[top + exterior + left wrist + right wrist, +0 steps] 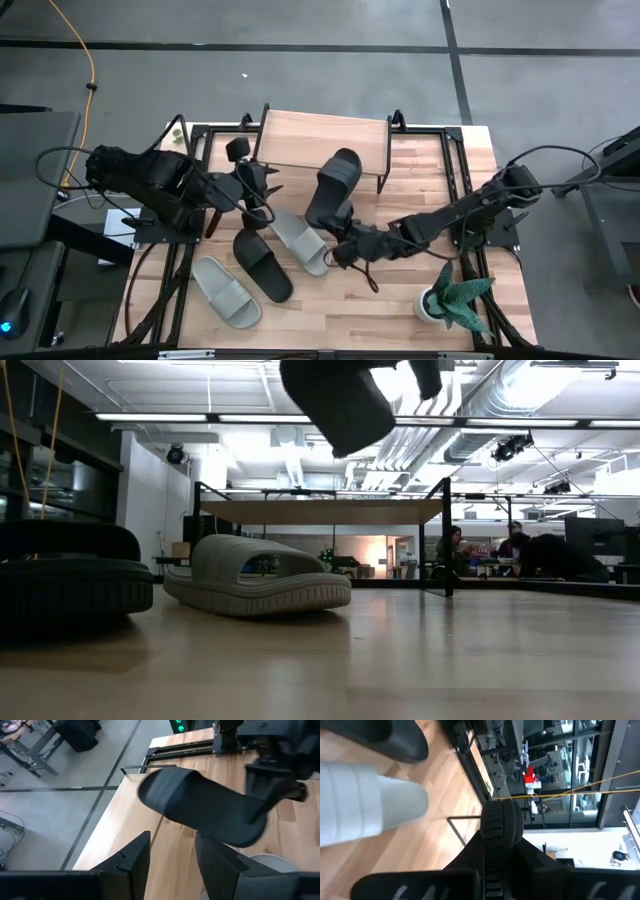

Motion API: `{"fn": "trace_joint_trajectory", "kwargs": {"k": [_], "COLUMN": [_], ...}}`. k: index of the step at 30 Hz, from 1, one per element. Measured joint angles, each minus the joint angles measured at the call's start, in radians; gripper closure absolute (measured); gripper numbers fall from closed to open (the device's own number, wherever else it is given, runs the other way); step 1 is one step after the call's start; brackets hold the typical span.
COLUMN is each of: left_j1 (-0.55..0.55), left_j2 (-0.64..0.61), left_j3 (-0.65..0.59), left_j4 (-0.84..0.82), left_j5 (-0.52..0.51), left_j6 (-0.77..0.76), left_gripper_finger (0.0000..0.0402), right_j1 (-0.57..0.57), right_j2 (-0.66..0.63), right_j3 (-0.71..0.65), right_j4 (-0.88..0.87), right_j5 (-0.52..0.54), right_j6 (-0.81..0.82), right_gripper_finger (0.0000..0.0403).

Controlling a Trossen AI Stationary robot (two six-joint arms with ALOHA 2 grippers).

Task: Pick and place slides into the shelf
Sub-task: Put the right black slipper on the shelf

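One black slide (pixel 333 185) is up in the air over the table's middle, in front of the shelf (pixel 325 140); it fills the top of the low view (pixel 340 400) and crosses the left wrist view (pixel 200 805). My right gripper (pixel 342 238) is shut on it. My left gripper (pixel 262 190) hangs open to the left of it, touching nothing. On the tabletop rest a second black slide (pixel 262 265) and two grey-green slides (pixel 300 240) (pixel 227 290), soles down. The shelf stands on thin black legs at the far edge. My right gripper pinches the black slide by its heel end (pixel 501 827), with the ribbed sole edge between the two fingers. The fingers come level from the table's right-near side, along the slide. The slide is lifted clear, and its strap end (pixel 345 163) points toward the shelf.
A potted plant (pixel 450 295) stands near the table's right near corner. Black frame rails (pixel 455 170) run along the table's sides. In the low view the black slide (pixel 70 575) and a grey-green slide (pixel 255 575) lie close in front. People sit in the room beyond.
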Motion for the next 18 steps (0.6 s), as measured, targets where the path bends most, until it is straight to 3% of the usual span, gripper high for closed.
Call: {"fn": "trace_joint_trajectory", "kwargs": {"k": [6, 10, 14, 18], "left_j1": [0.0, 0.0, 0.0, 0.0], "left_j2": [0.0, 0.001, 0.0, 0.001], "left_j3": [-0.037, -0.053, -0.054, -0.054], "left_j4": [-0.003, -0.005, -0.008, -0.011], "left_j5": [0.035, 0.036, 0.036, 0.036], "left_j6": [-0.004, -0.007, -0.007, -0.007], "left_gripper_finger": [0.0262, 0.0263, 0.0268, 0.0272], "right_j1": [-0.074, -0.111, -0.149, -0.178], "right_j2": [-0.009, -0.013, -0.024, -0.035], "right_j3": [-0.04, -0.077, -0.111, -0.175], "right_j4": [0.032, 0.066, 0.126, 0.196], "right_j5": [-0.102, -0.076, -0.157, -0.172], "right_j6": [0.006, -0.041, -0.049, -0.074], "right_gripper_finger": [0.0377, 0.0377, 0.0377, 0.0377]}}
